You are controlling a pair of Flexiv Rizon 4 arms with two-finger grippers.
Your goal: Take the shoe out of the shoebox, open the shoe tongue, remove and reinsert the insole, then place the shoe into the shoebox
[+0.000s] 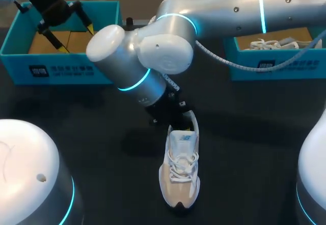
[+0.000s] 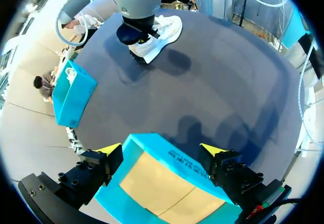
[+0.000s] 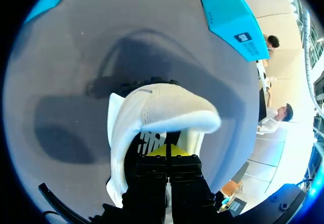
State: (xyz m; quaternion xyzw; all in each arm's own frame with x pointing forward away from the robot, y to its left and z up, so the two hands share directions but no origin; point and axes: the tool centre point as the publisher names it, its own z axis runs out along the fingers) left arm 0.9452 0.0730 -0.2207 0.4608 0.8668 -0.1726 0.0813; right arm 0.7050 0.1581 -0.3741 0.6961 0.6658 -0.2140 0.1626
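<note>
Heel-first against your right wrist view sat the shoe (image 3: 157,107), right jaws pinched shut on its heel rim, I'd guess to steady it on the surface (image 1: 254,133) for the tongue. Your left jaws hung wide open, empty, over the shoebox (image 1: 61,64), parked clear.

Shoe (image 1: 179,170): white woven mesh upper, cloth laces, beige matt suede-like toe, soft padded collar. Table (image 1: 254,148): dark, matt, smooth top. Shoebox (image 1: 61,64): turquoise card, matt outside, plain brown board floor inside. Right arm (image 1: 163,47): smooth silver-white shell with soft sheen. Left gripper (image 2: 161,149): matt black body, yellow plastic-looking tips.
</note>
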